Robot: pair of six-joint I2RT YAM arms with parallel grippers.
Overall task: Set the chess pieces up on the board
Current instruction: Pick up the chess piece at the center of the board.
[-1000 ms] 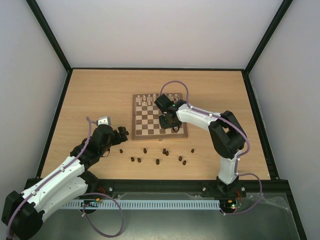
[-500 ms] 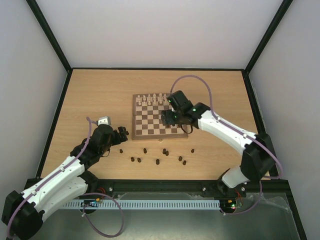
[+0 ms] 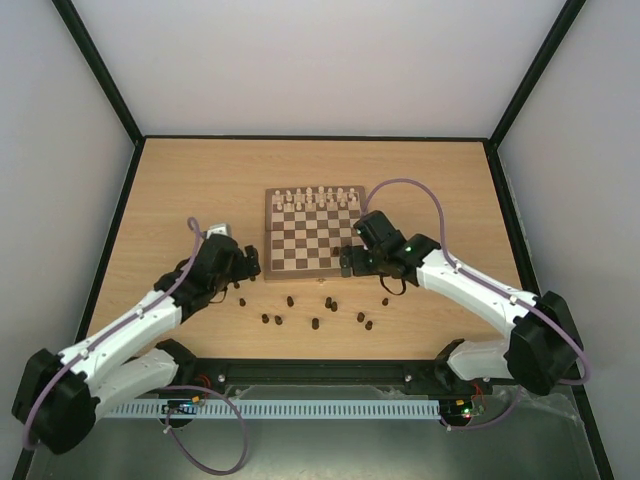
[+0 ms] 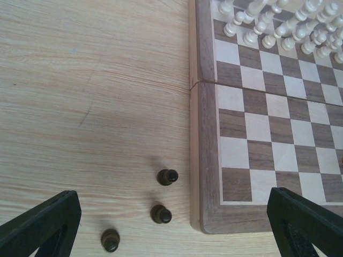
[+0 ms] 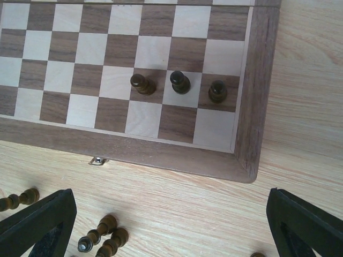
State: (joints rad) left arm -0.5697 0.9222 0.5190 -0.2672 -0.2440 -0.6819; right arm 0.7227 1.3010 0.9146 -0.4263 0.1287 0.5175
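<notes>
The board [image 3: 316,272] lies mid-table, with cream-white chessmen along its far rows. Three dark pawns [image 5: 180,82] stand side by side on the board [image 5: 161,155], in the second row from its near edge at the right corner. Several more dark chess pieces [image 3: 314,323] lie scattered on the table in front of the board. My right gripper [image 3: 352,260] hangs open above that near right corner, and my right gripper [image 5: 171,225] holds nothing. My left gripper [image 3: 245,266] hovers open by the near left corner. Below my left gripper [image 4: 171,227] stand three dark pawns [image 4: 167,176] beside the board [image 4: 206,160].
The cream-white chessmen [image 4: 278,27] fill the board's far rows. Lying dark pieces [image 5: 102,235] sit near my right gripper's left finger [image 5: 40,225]. A small metal clasp [image 5: 97,160] sticks out of the board's near edge. Black frame rails bound the table.
My right gripper has drawn back from over the board's near right squares to its near right corner and stands open. My left gripper has moved forward towards the board's near left corner.
</notes>
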